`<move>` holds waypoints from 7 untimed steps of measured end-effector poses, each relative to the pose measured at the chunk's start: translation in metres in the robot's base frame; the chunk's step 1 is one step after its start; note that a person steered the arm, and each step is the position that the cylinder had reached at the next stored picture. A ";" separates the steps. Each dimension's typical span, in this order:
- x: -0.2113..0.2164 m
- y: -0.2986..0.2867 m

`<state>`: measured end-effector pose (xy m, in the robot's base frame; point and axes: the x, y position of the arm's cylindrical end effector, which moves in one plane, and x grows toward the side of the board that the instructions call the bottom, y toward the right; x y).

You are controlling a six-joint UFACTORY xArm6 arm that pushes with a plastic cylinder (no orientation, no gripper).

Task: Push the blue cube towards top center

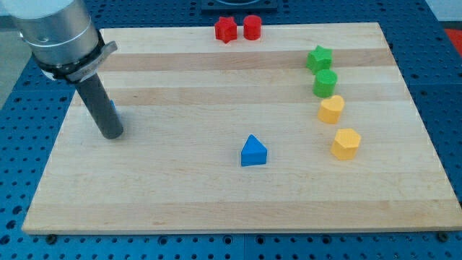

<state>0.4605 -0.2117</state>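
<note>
The board [216,209] was smooth pale wood. The rod [97,101] was dark and round, with no jaws to open or close. My tip [112,134] sat at the view's left, touching or just beside the blue cube [112,110]. Only a sliver of the cube peeked out behind the rod. I think the push had hardly begun. Next, my tip should get under the cube and shove it up and right. The blue triangle [253,151] sat mid-board, well apart. All the blocks looked like hard, shiny plastic.

A pale wooden bench [216,195] of glued strips lies on a blue perforated surface [447,87], evenly lit, with soft shadows.
</note>
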 end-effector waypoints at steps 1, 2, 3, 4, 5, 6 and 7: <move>-0.018 -0.001; -0.041 -0.006; -0.048 -0.030; -0.048 -0.065; -0.054 -0.089; -0.056 -0.089; -0.056 -0.089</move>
<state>0.4041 -0.3004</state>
